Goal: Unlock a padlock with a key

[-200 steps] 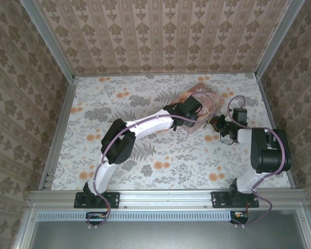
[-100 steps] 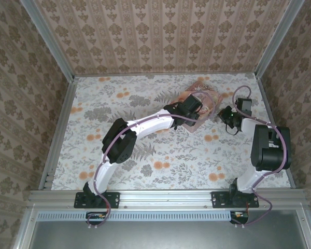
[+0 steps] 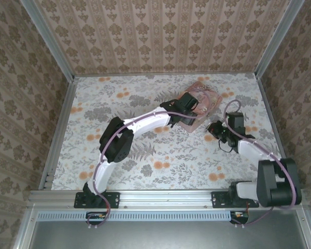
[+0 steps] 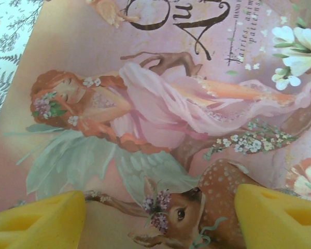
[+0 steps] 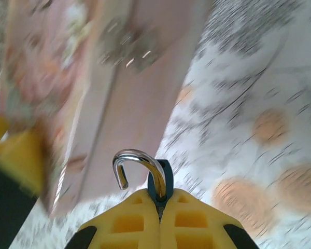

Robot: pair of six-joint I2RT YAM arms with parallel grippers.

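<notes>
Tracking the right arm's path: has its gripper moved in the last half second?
Yes. The right gripper has pulled back toward the near edge and slightly left, from beside the pink tin's right side to off its near corner.

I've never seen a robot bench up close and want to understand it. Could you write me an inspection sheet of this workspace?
Surface: floral-patterned table, flat.
Job's things: padlock, its silver shackle rising from the right hand's pads with one end free.
Clutter: pink picture tin, far right of the table.
Hands: left hand open above the tin's lid; right hand shut on the padlock.
Cables: purple cable along each arm.
Surroundings: wallpapered walls; metal rail at the near edge.
</notes>
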